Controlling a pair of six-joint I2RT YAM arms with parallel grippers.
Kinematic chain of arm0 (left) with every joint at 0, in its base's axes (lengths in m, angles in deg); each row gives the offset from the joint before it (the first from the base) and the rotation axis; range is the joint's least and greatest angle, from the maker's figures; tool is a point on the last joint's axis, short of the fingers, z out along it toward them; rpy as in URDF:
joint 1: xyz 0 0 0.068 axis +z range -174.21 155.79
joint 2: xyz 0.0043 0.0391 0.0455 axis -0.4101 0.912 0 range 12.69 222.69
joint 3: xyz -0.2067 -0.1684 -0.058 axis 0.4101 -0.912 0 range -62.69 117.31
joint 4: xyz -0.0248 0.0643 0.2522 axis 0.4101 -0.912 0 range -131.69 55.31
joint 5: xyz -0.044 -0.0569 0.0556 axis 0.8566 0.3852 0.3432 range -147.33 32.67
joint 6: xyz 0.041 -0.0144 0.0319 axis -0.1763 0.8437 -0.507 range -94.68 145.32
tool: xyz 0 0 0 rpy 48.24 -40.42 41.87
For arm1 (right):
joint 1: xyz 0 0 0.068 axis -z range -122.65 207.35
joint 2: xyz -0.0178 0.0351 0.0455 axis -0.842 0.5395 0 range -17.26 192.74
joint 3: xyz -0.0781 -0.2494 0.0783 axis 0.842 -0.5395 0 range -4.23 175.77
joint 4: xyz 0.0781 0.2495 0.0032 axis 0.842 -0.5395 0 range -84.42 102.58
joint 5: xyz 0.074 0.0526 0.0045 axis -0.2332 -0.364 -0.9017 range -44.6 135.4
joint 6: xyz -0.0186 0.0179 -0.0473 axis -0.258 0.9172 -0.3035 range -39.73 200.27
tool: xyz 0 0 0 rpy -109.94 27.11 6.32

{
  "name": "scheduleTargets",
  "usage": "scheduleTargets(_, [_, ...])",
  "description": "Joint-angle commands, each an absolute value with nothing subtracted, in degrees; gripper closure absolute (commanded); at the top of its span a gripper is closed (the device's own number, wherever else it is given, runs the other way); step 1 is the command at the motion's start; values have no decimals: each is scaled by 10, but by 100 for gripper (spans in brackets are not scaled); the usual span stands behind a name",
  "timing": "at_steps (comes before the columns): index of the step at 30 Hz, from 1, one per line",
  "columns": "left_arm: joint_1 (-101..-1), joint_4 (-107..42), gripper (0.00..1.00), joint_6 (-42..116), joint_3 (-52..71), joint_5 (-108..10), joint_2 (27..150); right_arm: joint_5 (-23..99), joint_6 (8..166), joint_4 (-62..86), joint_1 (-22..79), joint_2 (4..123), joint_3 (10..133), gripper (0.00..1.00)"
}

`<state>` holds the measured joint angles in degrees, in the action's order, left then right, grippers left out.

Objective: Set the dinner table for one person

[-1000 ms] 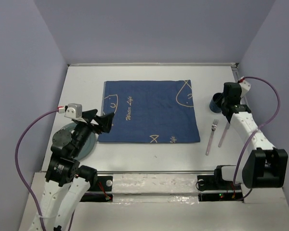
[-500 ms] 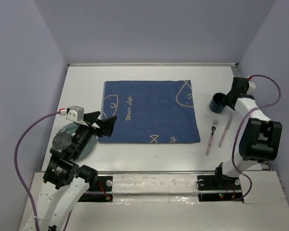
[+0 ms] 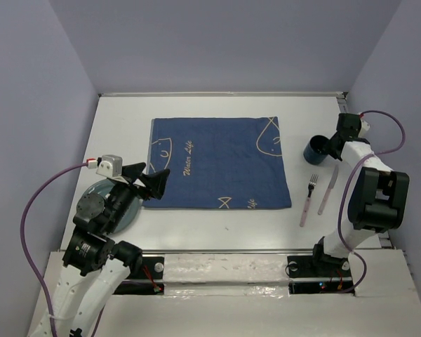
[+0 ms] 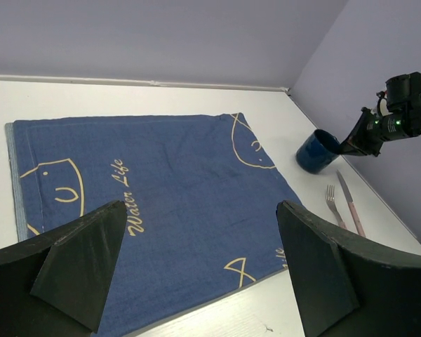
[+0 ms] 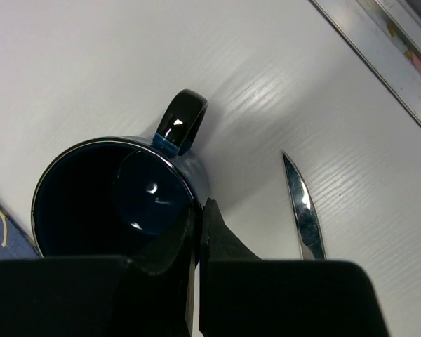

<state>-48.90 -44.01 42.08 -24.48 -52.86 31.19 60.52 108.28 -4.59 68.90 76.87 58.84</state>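
While the blue cloth [image 3: 217, 163] lies flat in the middle of the bench [image 3: 217, 235], nothing stands on it yet, so I judge the setting as only begun. The bench is under both hands and stretches out from them on every side.

The right hand [image 5: 198, 219] is closed on the wall of the dark blue mug [image 5: 91, 203], with one finger inside the rim and one outside, as far as the wrist view shows. The mug's handle points away from the hand. The mug appears to stand on the bench between this hand and the cloth, just off the cloth's right edge. The fork [image 3: 308, 199] and the knife [image 3: 328, 189] lie side by side on the bare bench, closer to the arm's base than the hand is.

The left hand [image 3: 149, 175] is spread fully wide and holds nothing; it hangs above the near left corner of the cloth. The plate [image 3: 131, 212] lies below and behind it, partly hidden by the arm.

What is left, in my judgement: the plate goes onto the cloth, fork and knife beside it, and the mug to its place.
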Motion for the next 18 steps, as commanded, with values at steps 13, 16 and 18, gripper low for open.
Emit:
scheduleTargets(13, [-487,-423,1,410,-240,-530,320,621,1007,9,516,763,766,100])
scheduleTargets(16, [-487,-422,1,410,-243,-525,326,604,1010,-6,501,807,820,100])
scheduleTargets(18, [-486,-422,1,411,-243,-526,327,588,1008,-11,489,838,844,100])
